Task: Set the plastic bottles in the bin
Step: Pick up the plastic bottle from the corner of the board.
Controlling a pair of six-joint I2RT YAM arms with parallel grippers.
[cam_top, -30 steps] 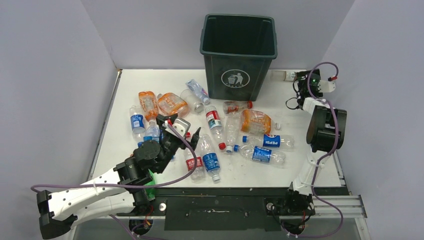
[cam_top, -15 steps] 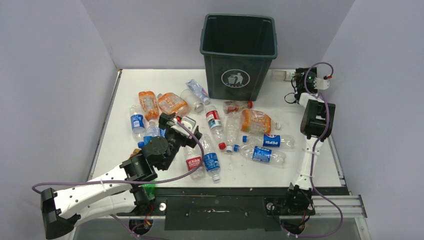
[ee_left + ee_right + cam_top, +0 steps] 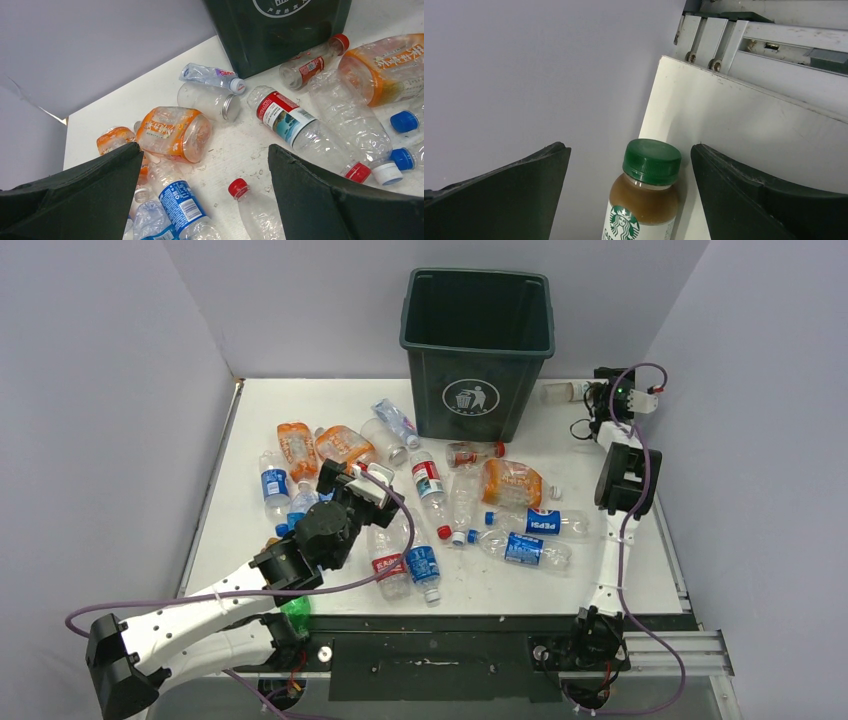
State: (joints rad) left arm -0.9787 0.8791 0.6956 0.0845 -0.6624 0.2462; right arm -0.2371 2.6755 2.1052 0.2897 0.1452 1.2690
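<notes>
The dark green bin (image 3: 478, 350) stands at the back centre, and its front wall fills the top of the left wrist view (image 3: 280, 35). Crushed plastic bottles lie scattered in front of it. My left gripper (image 3: 350, 482) hangs open above them; between its fingers (image 3: 205, 155) lie a red-capped clear bottle (image 3: 252, 205), a blue-labelled bottle (image 3: 177, 205) and an orange bottle (image 3: 172, 132). My right gripper (image 3: 598, 396) is open at the back right corner. A green-capped brown coffee bottle (image 3: 644, 195) lies between its fingers (image 3: 630, 150), untouched, and the top view shows it too (image 3: 562, 391).
Grey walls close in the left, back and right sides. Two blue-labelled bottles (image 3: 530, 523) and an orange bottle (image 3: 512, 482) lie centre right. A metal rail (image 3: 769, 45) runs past the table edge beside the coffee bottle. A green bottle (image 3: 296, 608) sits by the left arm's base.
The left arm has barely moved over the bottle pile. The right arm has reached further into the back right corner, and its jaws have widened around the coffee bottle.
</notes>
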